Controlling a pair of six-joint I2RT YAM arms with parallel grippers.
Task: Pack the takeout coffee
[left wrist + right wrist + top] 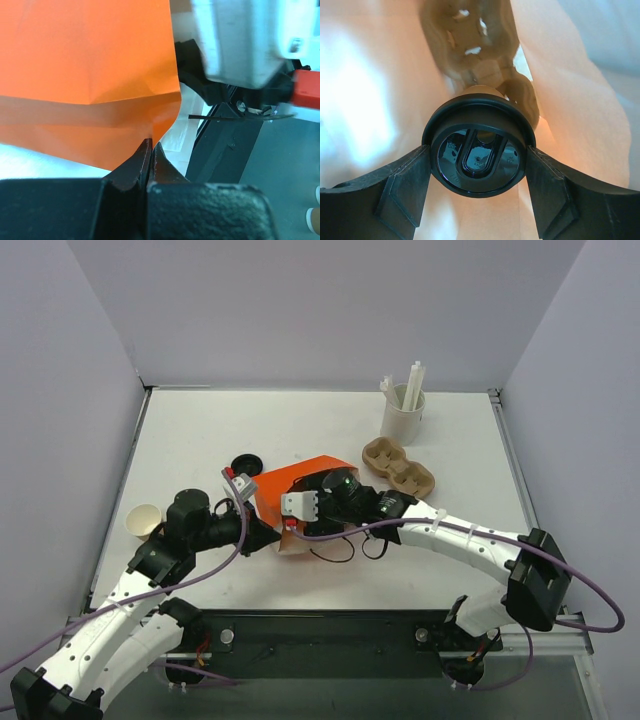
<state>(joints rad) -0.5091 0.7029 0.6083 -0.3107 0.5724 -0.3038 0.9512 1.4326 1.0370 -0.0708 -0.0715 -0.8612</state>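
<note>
The orange bag (292,480) stands upright at the table's middle, mouth up. My left gripper (266,534) is shut on the bag's mouth edge (165,107); its jaws (151,146) meet with the orange paper pinched between them. My right wrist (345,496) reaches into the bag's mouth, so its fingers are hidden in the top view. In the right wrist view my right gripper (477,167) is shut on the takeout coffee (477,150), one finger on each side of its black lid. Its tan cup points deeper into the bag.
A brown pulp cup carrier (400,468) lies just right of the bag and another, inside the bag, shows dimly in the right wrist view (470,45). A white cup of straws (403,412) stands behind the first. A loose black lid (245,462) and a lidless tan cup (144,521) sit to the left.
</note>
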